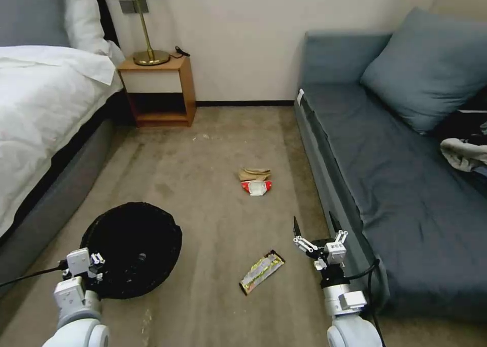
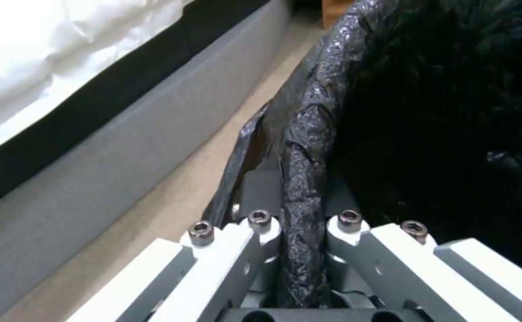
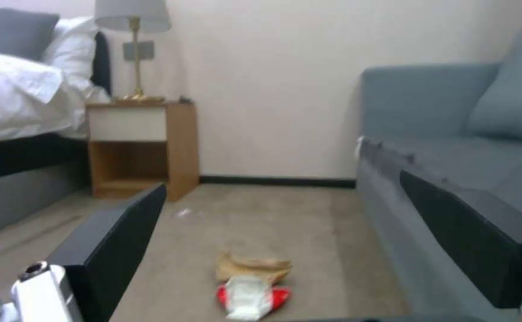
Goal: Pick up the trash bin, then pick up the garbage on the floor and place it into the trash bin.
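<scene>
— Where's the round bin with the crinkly black bag liner (image 1: 133,248)?
— Beside the grey bed (image 1: 48,205), its rim pinched in the left hand (image 2: 303,232).
— The right hand (image 1: 315,238)?
— Fingers spread, empty, near the gold-and-black snack wrapper (image 1: 262,271) by the bin.

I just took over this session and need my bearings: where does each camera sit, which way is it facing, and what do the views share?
Head view: high, looking down at the carpet; left gripper on the trash bin, right gripper open beside the snack wrapper.
Left wrist view: close on the bin's rim, fingers clamping it, bed alongside.
Right wrist view: low, facing the wall, between its fingers.
Shared by the head and right wrist views: red-and-white packet, nightstand.
</scene>
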Available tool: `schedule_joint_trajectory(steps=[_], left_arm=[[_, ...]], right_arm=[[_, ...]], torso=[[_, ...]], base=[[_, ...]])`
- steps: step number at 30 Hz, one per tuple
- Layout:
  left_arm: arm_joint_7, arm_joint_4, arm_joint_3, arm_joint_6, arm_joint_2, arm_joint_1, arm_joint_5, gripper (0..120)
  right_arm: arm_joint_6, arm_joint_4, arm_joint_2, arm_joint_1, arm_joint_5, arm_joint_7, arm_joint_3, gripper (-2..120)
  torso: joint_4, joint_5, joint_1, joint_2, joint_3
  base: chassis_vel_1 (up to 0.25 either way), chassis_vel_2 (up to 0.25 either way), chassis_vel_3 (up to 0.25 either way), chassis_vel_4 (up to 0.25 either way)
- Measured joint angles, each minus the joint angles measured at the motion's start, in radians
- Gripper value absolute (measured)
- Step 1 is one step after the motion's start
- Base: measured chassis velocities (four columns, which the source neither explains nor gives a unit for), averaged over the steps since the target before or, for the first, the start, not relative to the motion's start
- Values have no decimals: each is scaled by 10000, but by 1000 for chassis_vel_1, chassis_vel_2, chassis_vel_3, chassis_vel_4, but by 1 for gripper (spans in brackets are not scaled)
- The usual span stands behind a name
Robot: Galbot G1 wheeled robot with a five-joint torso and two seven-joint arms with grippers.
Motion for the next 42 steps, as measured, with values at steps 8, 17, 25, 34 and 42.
schedule_joint_trajectory(steps=[8, 17, 25, 34, 42], left_arm=[[-1, -4, 15, -1, 4, -11, 27, 4], [-4, 12, 9, -2, -9, -33, 94, 4], [-10, -112, 7, 12, -78, 9, 141, 4], [-28, -108, 31, -7, -185, 43, 184, 4], [-36, -109, 43, -15, -201, 68, 216, 4]], right_arm=[[-3102, 179, -1278, 842, 1560, 1022, -1434, 100], [-8024, -357, -1899, 3073, 5555, 3226, -3762, 100], [-8174, -3154, -817, 4127, 5886, 4237, -4642, 100], [-8041, -4007, -229, 4217, 5768, 4117, -4388, 100], [-7629, -4903, 342, 4184, 4940, 3824, -4259, 94]], torso=[[1, 2, 0, 0, -2], [3, 0, -1, 0, -1], [2, 1, 0, 0, 0], [1, -2, 0, 1, 0], [2, 1, -1, 0, -1]], base=[[0, 0, 0, 0], [0, 0, 0, 0], [0, 0, 0, 0], [0, 0, 0, 0], [0, 0, 0, 0]])
